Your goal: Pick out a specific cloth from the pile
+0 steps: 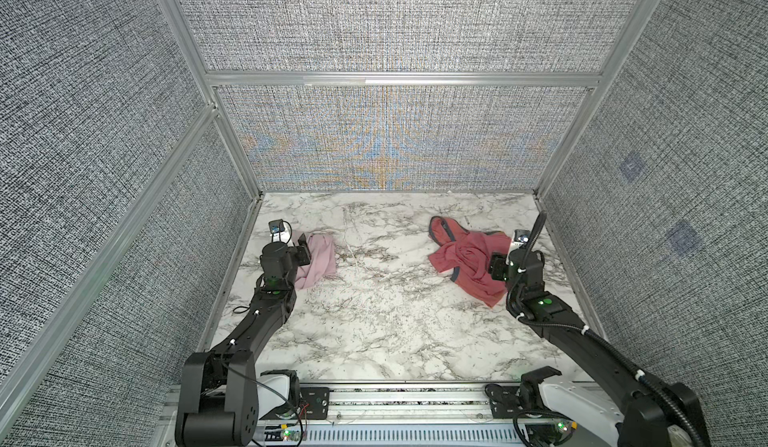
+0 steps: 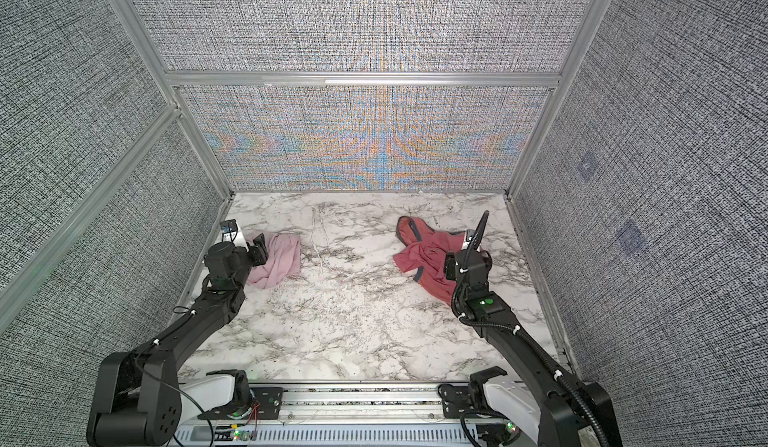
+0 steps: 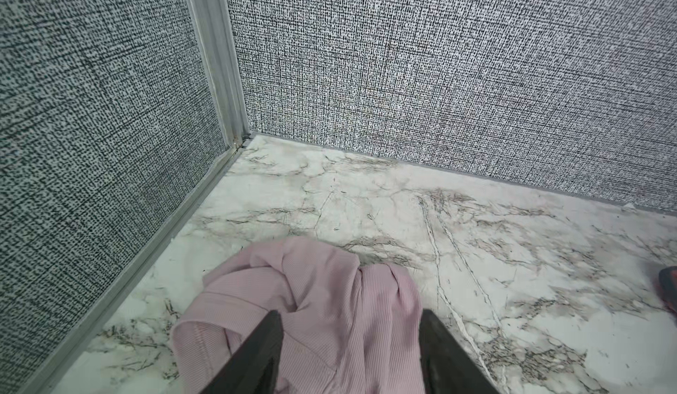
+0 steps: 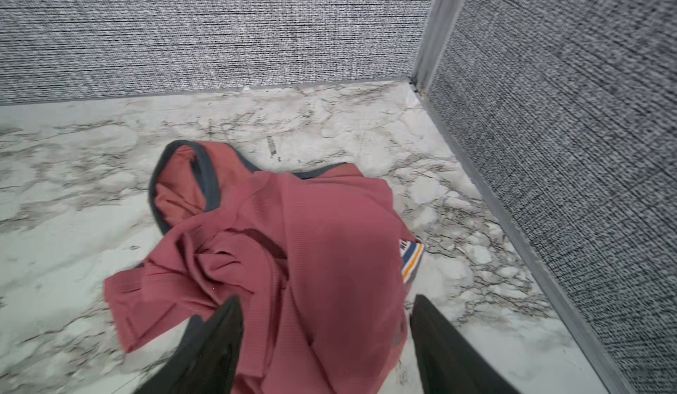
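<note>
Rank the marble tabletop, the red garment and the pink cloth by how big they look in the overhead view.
1. marble tabletop, by far the largest.
2. red garment.
3. pink cloth, looking smaller, but the left arm covers part of it, so the order of the two fabrics is unsure.

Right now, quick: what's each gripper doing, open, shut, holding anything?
Left gripper: open, above the cloth.
Right gripper: open, above the red garment.

1 pink cloth (image 1: 318, 260), 1 red garment (image 1: 469, 258) (2 fabrics), 2 robot arms (image 1: 266, 312).
</note>
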You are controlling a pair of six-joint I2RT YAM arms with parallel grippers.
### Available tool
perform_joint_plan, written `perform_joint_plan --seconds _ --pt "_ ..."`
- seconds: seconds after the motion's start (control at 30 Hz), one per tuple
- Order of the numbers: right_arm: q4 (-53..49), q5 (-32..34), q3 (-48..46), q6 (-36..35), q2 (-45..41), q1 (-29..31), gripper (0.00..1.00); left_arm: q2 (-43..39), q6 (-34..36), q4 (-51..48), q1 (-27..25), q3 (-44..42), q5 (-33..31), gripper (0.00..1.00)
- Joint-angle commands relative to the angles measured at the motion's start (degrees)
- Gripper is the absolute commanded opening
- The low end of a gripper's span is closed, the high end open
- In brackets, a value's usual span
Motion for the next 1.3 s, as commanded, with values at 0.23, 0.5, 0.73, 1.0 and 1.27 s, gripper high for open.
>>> perform_joint_plan --seconds 0.23,0.5,0.73,1.0,1.27 --pt "21.58 5.37 -9.77 -3.04 2.07 -3.62 0.73 1.88 6.77 20.18 0.02 -8.51 -2.14 0.62" --pt "31.29 3.93 -13.03 -5.47 8.72 -4.37 0.74 3.14 6.87 20.86 -0.01 -9.89 -5.27 0.62" --pt "37.12 3.25 -13.67 -5.84 12.94 -4.43 0.74 3.01 8.79 23.13 -0.02 -13.11 -6.54 0.62" --pt "44.63 3.36 -14.54 -6.86 17.74 -4.76 0.74 8.35 10.77 34.23 0.02 -16.83 -4.39 0.62" --pt "50.04 0.60 -14.94 -11.35 20.28 -6.06 0.75 17.19 10.63 51.22 0.03 -21.42 -4.32 0.63"
